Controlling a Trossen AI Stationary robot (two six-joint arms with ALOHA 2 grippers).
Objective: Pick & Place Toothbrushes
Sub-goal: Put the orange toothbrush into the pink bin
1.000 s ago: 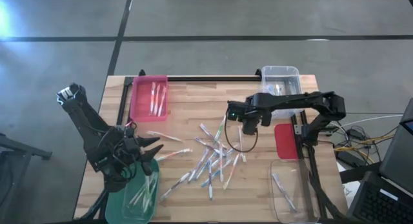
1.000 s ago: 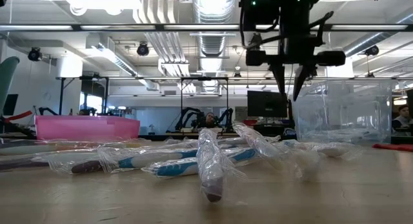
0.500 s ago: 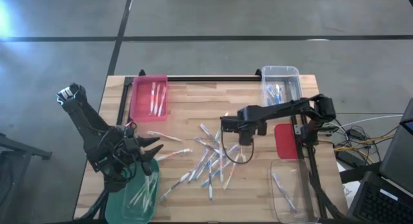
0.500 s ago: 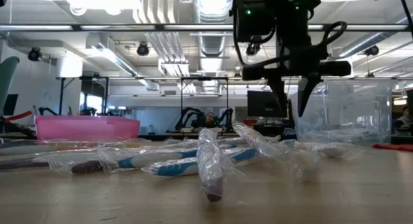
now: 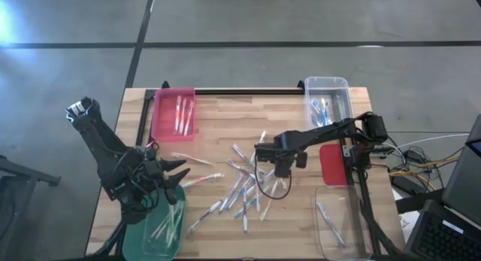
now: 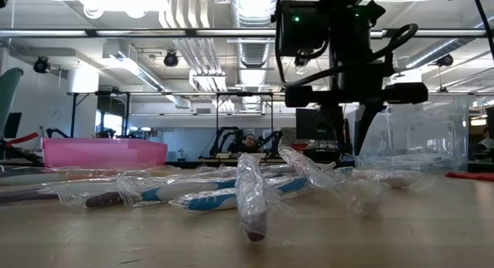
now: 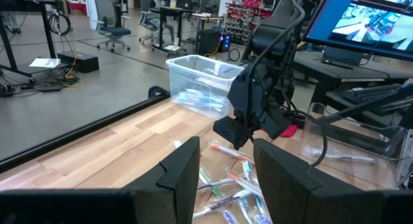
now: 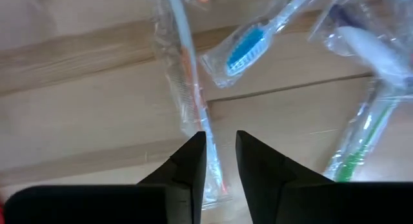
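Wooden table, scattered toothbrushes mid-table, roughly fifteen loose by my count.
I see three in the pink bin, several in the green bin, a few in the clear bin. Right gripper is low over the pile, fingers nearly together around an orange-handled toothbrush; grip unconfirmed. Left gripper hangs parted, empty, above the green bin.

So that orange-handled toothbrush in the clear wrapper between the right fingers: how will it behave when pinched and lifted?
The orange-handled toothbrush looks thin and straight, so probably stiff and light. Its loose clear wrapper may be slick and crumple, so the right gripper could grip film rather than handle. Neighbouring toothbrushes lie crossed, so one might drag along.
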